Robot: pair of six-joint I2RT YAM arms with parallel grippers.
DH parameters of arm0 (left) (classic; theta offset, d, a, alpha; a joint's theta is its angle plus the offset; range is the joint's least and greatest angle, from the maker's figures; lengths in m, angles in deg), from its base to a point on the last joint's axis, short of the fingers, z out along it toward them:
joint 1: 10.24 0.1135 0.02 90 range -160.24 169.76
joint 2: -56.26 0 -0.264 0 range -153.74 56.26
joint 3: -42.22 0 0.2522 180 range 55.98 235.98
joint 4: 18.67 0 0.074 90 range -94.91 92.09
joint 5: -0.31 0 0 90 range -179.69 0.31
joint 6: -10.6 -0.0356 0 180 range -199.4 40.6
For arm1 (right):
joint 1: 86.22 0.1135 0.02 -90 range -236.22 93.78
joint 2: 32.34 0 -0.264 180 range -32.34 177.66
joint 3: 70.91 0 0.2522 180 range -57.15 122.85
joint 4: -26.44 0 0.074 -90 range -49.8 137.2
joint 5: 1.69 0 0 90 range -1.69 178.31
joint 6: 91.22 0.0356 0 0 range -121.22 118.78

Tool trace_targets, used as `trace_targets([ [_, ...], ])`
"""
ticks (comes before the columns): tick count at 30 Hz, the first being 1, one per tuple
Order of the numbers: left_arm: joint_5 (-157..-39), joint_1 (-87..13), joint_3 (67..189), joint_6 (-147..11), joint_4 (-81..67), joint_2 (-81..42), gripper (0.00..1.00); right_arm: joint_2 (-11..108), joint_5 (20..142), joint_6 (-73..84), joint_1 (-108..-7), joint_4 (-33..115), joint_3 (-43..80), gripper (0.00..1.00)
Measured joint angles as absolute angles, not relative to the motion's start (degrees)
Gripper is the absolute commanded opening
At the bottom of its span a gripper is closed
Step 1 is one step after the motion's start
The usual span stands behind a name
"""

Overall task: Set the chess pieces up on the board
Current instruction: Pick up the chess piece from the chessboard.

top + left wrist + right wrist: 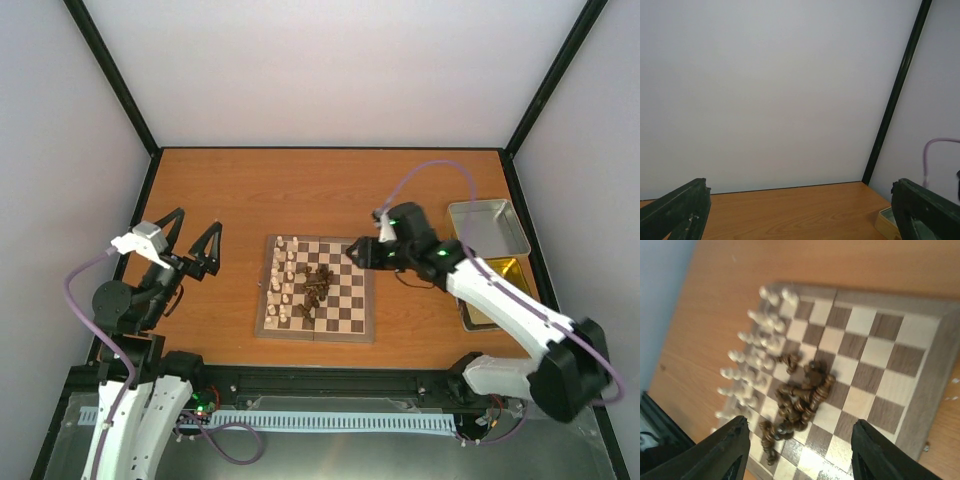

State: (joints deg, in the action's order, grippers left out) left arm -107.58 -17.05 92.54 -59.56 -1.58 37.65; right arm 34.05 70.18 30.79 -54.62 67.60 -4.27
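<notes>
Right wrist blur leaves chess pieces [801,399] seemingly heaped.

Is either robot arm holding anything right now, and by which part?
Nothing is held. The left end effector stands open and empty off the board; the right end effector hangs open over the board, to the right of the heap of dark chess pieces.

Dark brown chess pieces [801,399] heaped at centre of board [871,321]

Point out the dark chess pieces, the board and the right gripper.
dark chess pieces [800,400], right wrist view, middle of the heap.
board [295,336], top view, near border.
right gripper [352,252], top view, between its fingertips.
</notes>
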Motion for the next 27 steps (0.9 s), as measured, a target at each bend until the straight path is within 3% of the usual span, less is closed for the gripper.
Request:
trace_targets([
  [9,-106.6,-17.0,90.4,-59.9,-2.6,36.9,1.0,50.6,82.8,31.0,-38.8,71.9,2.6,0.54],
  [12,-106.6,-17.0,90.4,-59.9,-2.6,36.9,1.0,53.2,85.2,30.8,-35.8,72.5,5.4,0.47],
  [15,-106.4,-17.0,90.4,-59.9,-2.6,36.9,1.0,55.0,86.5,30.5,-34.0,73.0,6.5,0.39],
  [24,-106.4,-17.0,90.3,-59.9,-2.6,36.8,1.0,60.4,89.4,30.9,-30.4,75.6,8.1,0.39],
  [27,-106.4,-17.0,90.3,-59.9,-2.6,36.5,1.0,61.8,89.7,31.2,-29.7,76.0,9.0,0.34],
])
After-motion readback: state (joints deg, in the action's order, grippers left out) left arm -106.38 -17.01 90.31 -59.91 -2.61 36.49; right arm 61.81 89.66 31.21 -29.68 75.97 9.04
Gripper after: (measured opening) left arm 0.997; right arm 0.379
